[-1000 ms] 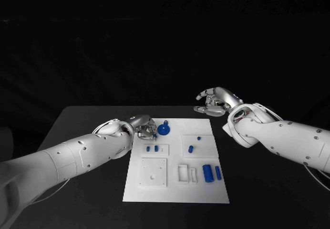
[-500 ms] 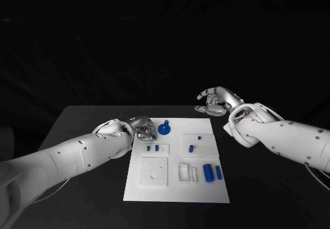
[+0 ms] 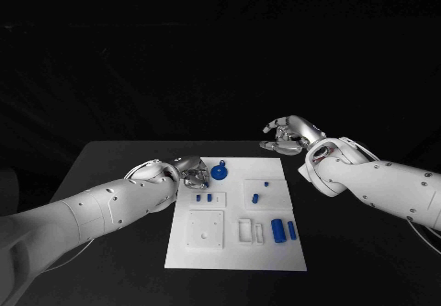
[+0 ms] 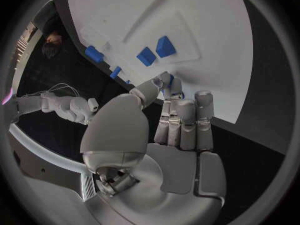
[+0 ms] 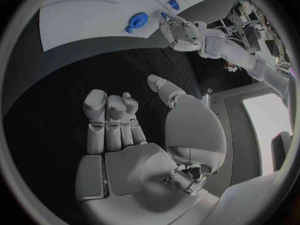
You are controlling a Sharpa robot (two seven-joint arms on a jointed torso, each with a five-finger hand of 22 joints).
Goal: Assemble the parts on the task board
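The left silver hand [image 3: 190,173], fingers curled around a small blue piece, sat at the flat white task board's [image 3: 234,255] far-left edge, just beside the round blue knobbed part [image 3: 218,171], while the right silver hand [image 3: 287,136] hovered loosely curled and empty, farther off.

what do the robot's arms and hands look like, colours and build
Both arms are glossy white rounded shells dotted with small dark screw heads. The left hand and right hand are silver metal, with blocky segmented fingers and a smooth domed thumb base. A thin pale cable runs beside each forearm. A round ringed joint sits at the right wrist.
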